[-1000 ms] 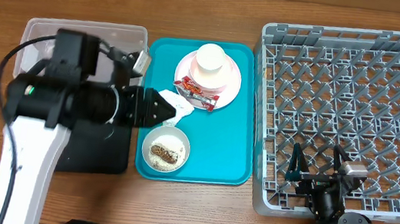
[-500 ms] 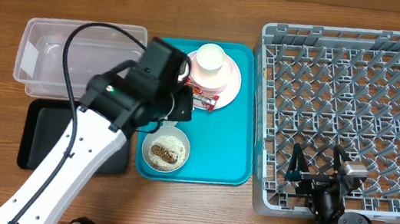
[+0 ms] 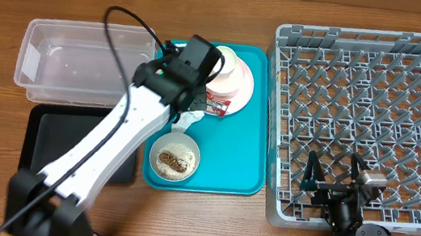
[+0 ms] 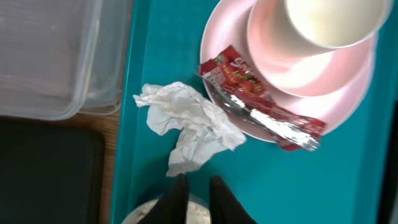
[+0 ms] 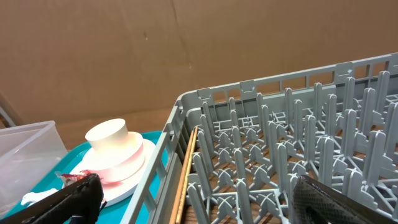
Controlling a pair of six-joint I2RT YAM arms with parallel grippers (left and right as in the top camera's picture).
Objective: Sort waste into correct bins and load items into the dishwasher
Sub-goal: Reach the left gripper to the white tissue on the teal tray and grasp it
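Observation:
A crumpled white napkin (image 4: 186, 127) lies on the teal tray beside the pink plate (image 4: 348, 93). The red wrapper (image 4: 261, 106) rests across the plate's rim. On the plate a pink bowl (image 4: 292, 62) carries the pale cup (image 4: 329, 22). My left gripper (image 4: 196, 180) hovers over the tray, shut to a sliver and holding nothing; the napkin's tail ends at its left fingertip. From overhead, the arm's head (image 3: 194, 59) covers that gripper. A grey-white bowl (image 3: 174, 156) holds rice and a brown lump. My right gripper (image 5: 208, 205) stands wide open above the dish rack (image 5: 280, 155).
The clear tub (image 3: 79, 64) sits left of the teal tray (image 3: 229, 161), with the black tray (image 3: 44, 141) in front of it. The grey rack (image 3: 374, 115) fills the right side of the table. My left arm crosses the black tray diagonally.
My left arm swung right and away from me, from the black tray's side to above the napkin and plate. Its jaws closed. The napkin still lies on the teal tray. The right arm stayed put.

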